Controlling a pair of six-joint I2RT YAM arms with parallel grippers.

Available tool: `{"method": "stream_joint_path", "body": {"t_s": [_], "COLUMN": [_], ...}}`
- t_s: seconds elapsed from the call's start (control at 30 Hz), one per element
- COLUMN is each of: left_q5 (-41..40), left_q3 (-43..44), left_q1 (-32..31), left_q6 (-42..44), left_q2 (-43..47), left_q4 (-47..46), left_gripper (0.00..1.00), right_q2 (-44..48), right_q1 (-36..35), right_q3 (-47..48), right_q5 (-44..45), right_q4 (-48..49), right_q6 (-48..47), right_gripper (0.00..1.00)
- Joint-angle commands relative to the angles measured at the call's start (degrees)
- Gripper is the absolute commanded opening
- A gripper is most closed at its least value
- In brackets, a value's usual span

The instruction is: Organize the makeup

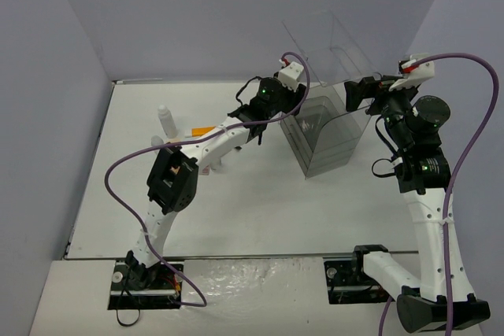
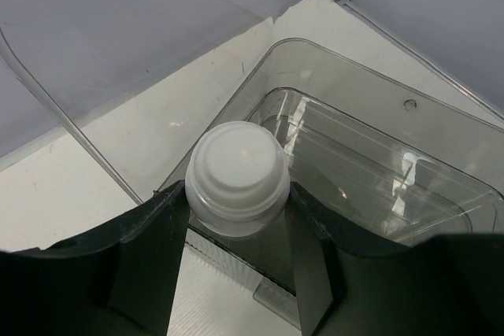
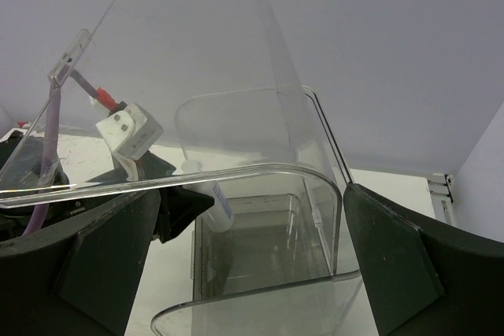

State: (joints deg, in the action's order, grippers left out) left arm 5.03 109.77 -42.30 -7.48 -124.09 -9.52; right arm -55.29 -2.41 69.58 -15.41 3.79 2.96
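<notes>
Fingers of the left tool squeeze a small white plastic bottle right by the open top of the big clear plastic case. The right tool is wide open, with the case's clear lid between its fingers. Another white bottle stands on the white counter.

Robot lab cell: white table w/ grey partition walls, 2 edge-mounted arms, purple cables.
</notes>
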Motion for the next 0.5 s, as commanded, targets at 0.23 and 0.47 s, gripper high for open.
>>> {"method": "stream_joint_path", "body": {"t_s": [0.23,0.47], "left_q5": [0.15,0.07], "left_q3": [6.03,3.38], "left_q1": [-0.32,-0.41], "left_q6": [-0.90,-2.13], "left_q2": [3.14,6.07], "left_q4": [-4.33,-5.48], "left_gripper": [0.64,0.71], "right_q2": [0.05,0.12], "right_q1": [-0.58,-0.58], "right_q3": [1.30,1.26], "right_q5": [0.69,0.71], "right_q4": [7.02,7.02], "right_q6": [0.20,0.12], "right_gripper": [1.00,1.00]}}
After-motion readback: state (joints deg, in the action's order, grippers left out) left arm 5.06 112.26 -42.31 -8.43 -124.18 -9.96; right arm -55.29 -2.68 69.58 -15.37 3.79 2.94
